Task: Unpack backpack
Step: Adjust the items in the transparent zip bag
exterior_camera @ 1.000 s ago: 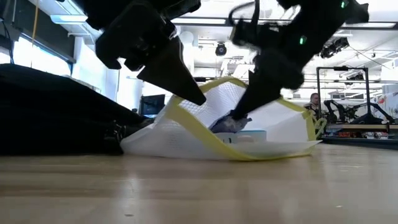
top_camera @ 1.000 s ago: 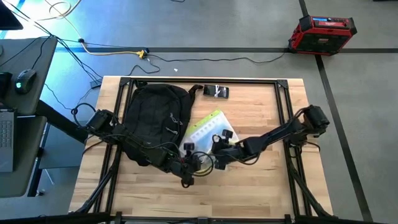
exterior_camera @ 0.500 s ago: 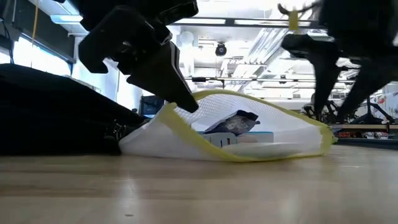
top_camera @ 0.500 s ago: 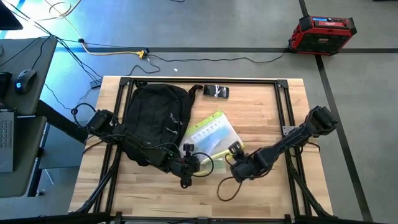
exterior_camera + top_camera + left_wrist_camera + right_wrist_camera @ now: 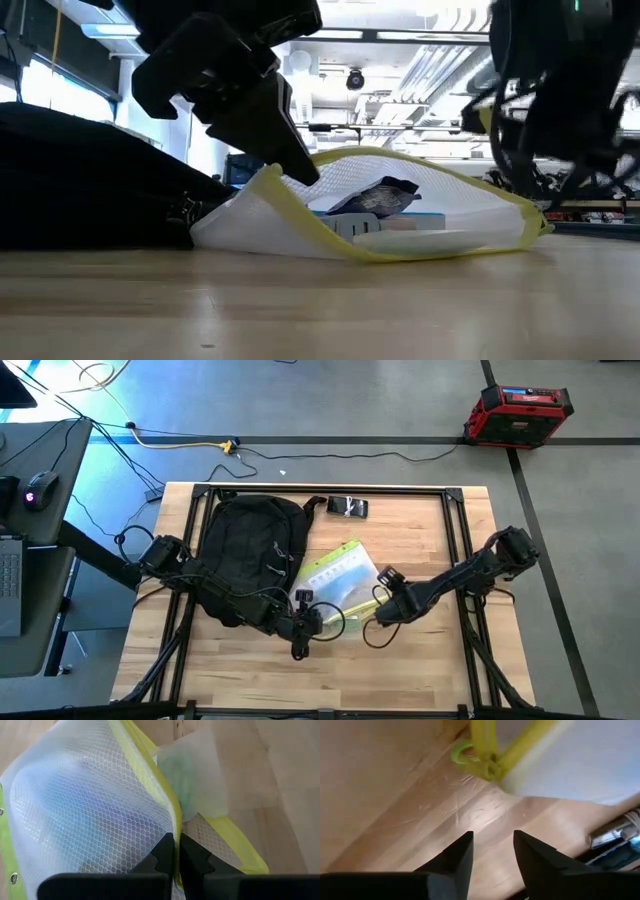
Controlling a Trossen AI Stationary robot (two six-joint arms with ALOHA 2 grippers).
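The black backpack lies flat on the table's left half. Beside it, toward the right, a white mesh pouch with yellow trim rests on its underside, with a blue-and-white pack showing inside. My left gripper is shut on the pouch's yellow edge at its near left end. My right gripper hangs open over bare wood just off the pouch's near right corner. It touches nothing, and the yellow pull loop lies ahead of its fingers. My left gripper pinches the pouch's yellow trimmed edge between its two fingers. The fingers slant down from the near left, and the trim runs lengthwise between them. That edge is raised off the table while the rest of the pouch lies on the wood.
A small black device lies near the table's far edge, right of the backpack's top. My right arm's own dark cable loops in the air by my right gripper. The table's right third and near strip are bare wood.
My right gripper has come off the pouch's raised upper edge, swung toward the near right, rolled its wrist, and come back beside the pouch's near right corner. The pouch's top has sagged lower and spread toward the right. Its left end stays held up.
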